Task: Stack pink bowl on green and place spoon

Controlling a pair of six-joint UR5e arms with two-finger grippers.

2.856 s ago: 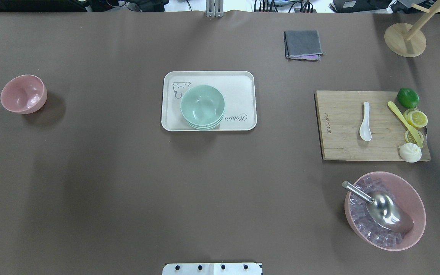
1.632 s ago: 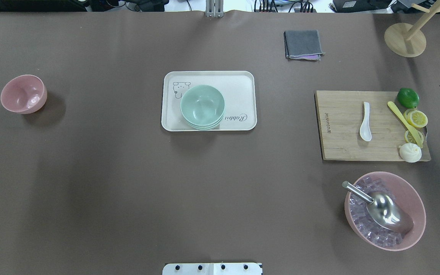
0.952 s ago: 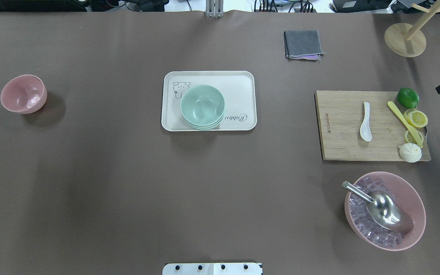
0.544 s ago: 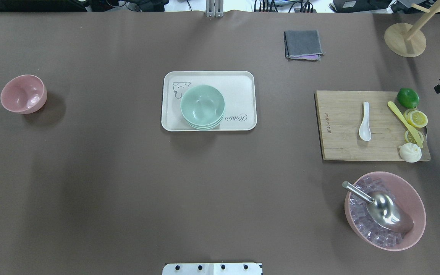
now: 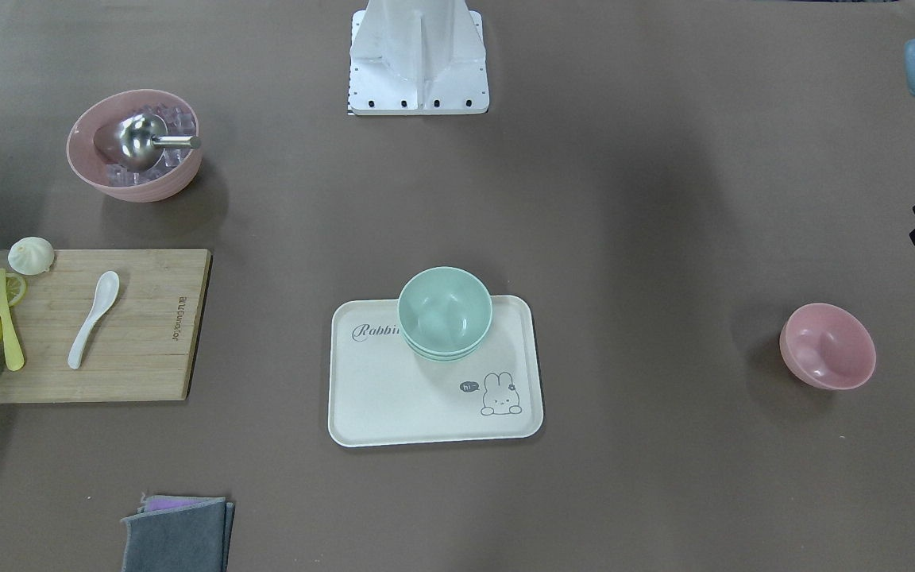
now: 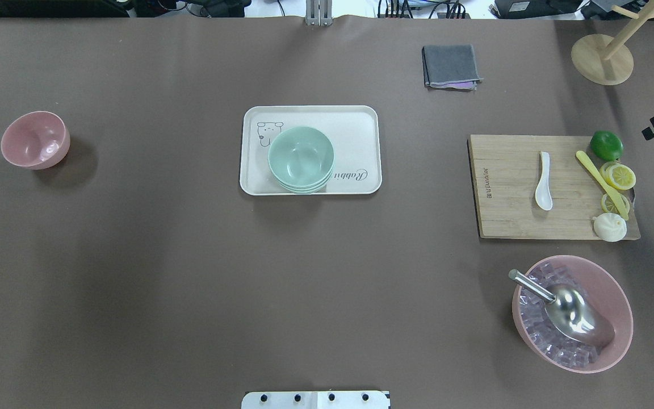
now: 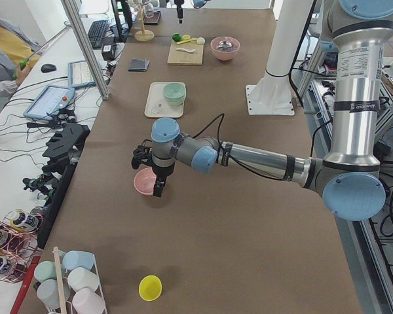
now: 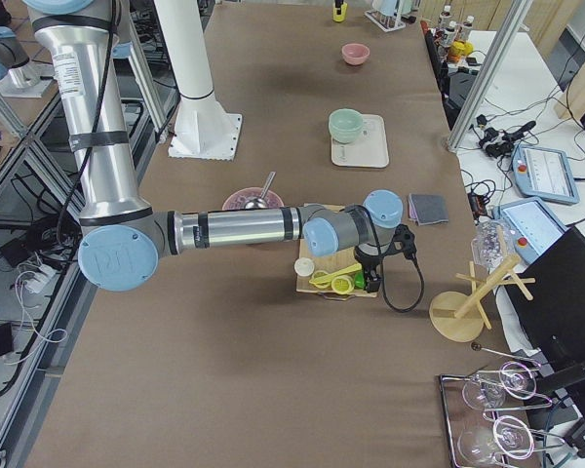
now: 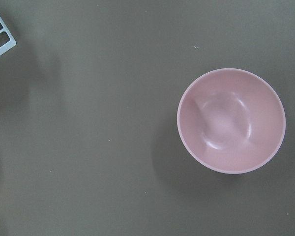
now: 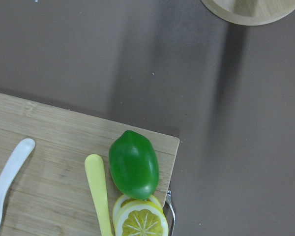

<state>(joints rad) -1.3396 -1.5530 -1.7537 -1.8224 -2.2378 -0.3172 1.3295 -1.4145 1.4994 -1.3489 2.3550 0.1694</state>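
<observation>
The small pink bowl (image 6: 35,140) stands alone on the brown table at the far left; it also shows in the left wrist view (image 9: 231,120). The nested mint green bowls (image 6: 301,159) stand on a cream tray (image 6: 355,125) at the table's middle. The white spoon (image 6: 543,180) lies on a wooden cutting board (image 6: 508,218) at the right. My left gripper (image 7: 158,188) hangs over the table right beside the pink bowl (image 7: 144,181). My right gripper (image 8: 373,281) hangs over the board's lime end. I cannot tell whether either gripper is open or shut.
On the board lie a lime (image 6: 606,145), a yellow knife (image 6: 599,182), lemon slices and a white bun (image 6: 609,226). A large pink bowl with ice and a metal scoop (image 6: 572,313) stands nearer the robot. A grey cloth (image 6: 451,66) and a wooden stand (image 6: 602,59) are at the back right.
A black part of my right arm at the overhead view's right edge has crept leftward, toward the board. The bowls, spoon and tray have not moved.
</observation>
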